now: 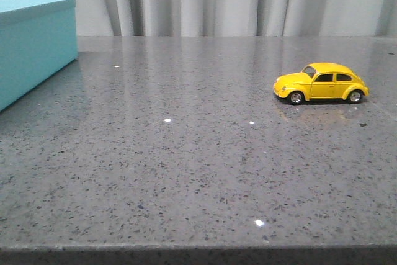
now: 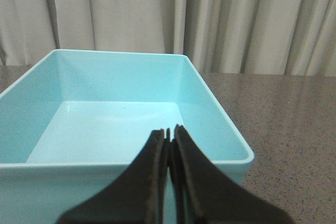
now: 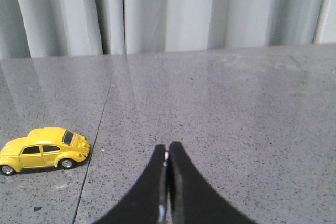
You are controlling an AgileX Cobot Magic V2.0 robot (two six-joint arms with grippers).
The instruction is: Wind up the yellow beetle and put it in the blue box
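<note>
Yellow beetle [image 1: 321,83] sat on all four wheels on the table's [image 1: 186,172] right, well apart from the lidless, empty blue box [image 1: 34,44] at far left. Left gripper [image 2: 169,132] and right gripper [image 3: 167,153] were pinched closed, empty, likely awaiting the pickup.

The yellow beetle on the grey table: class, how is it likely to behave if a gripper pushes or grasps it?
The yellow beetle stands on four wheels, so a lengthwise push would probably roll it. Its glossy, rounded shell may slip between fingers. It looks rigid and small, so likely light.
</note>
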